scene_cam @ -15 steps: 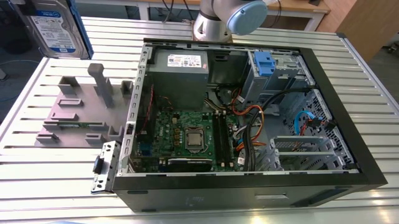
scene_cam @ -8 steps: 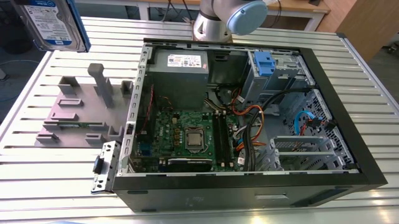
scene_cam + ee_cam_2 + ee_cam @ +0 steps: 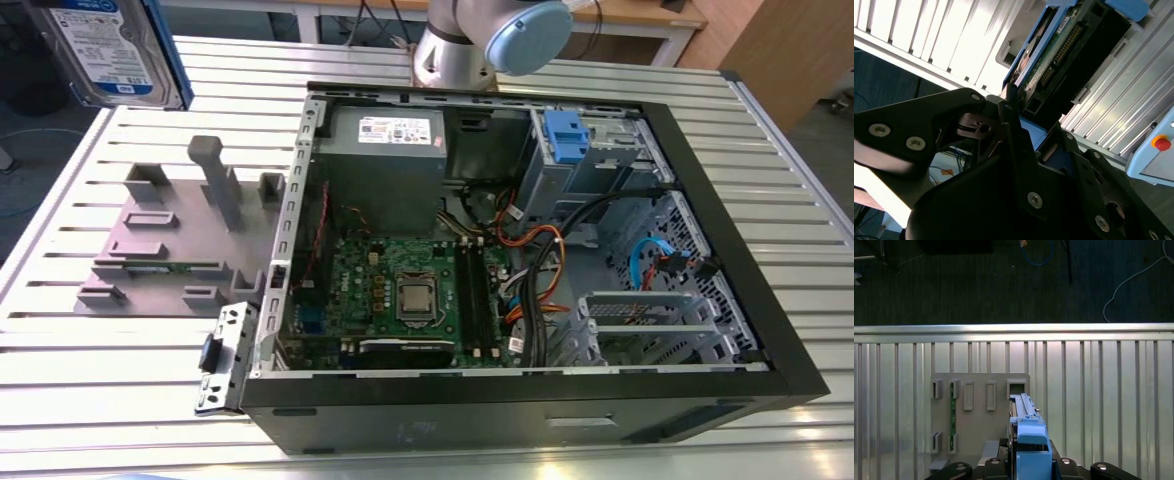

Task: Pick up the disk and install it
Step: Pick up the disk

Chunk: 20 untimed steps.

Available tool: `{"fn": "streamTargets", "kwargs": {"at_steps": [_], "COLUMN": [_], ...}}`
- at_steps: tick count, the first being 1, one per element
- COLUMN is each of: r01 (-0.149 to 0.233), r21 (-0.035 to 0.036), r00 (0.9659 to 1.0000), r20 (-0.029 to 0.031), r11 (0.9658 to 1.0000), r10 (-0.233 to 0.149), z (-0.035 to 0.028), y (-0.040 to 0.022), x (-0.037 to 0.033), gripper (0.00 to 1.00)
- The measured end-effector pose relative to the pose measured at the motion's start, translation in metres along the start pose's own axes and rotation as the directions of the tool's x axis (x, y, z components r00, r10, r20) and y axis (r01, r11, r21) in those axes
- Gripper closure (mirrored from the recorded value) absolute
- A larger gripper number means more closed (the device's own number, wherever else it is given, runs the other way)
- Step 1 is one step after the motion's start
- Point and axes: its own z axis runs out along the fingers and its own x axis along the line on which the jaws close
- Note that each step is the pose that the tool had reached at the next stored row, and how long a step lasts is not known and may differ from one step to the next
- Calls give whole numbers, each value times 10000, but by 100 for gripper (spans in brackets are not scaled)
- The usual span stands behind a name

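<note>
- Grip: the hand (image 3: 1029, 469) is clamped on the disk (image 3: 1026, 437). In both wrist views its dark fingers (image 3: 1009, 130) press on either side of the blue bracket, with the drive standing on edge between them.
- Disk position: it hangs in the air, well clear of the worktop (image 3: 801, 200), and is not yet in the computer case (image 3: 747, 330).
- Below the hand lies the grey stand (image 3: 979, 410), with its slots and upright posts. The slot nearest the disk looks vacant.
- Risk, slip: the fingers seem to bear on the plastic bracket, not on bare metal. A jolt or sharp turn could tilt the drive in the grasp.
- Risk, snag: the tallest post (image 3: 211, 170) rises towards the hand, so a low sideways pass could clip the disk's lower edge.
- Risk, case entry: the case stands well apart from the hand, on the far side of the stand. Its raised metal rim, and the loose cables (image 3: 534, 250) near the drive bay (image 3: 567, 135), could catch a tilted disk.
- Open room: there is free air around and above the hand, and bare slatted worktop beside the stand. The worktop's edge runs just beyond the stand, with dark floor past it.
</note>
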Motion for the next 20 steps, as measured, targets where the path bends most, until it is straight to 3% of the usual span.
{"fn": "streamTargets", "kwargs": {"at_steps": [15,17,20], "r01": [0,0,0], "r21": [1,0,1], "r00": [10000,10000,10000], "r20": [1,0,0], "r11": [10000,10000,10000], "r10": [0,0,0], "z": [-40,-159,-164], "y": [0,-1,-1], "x": [-1,-1,-1], "gripper": [63,63,63]}}
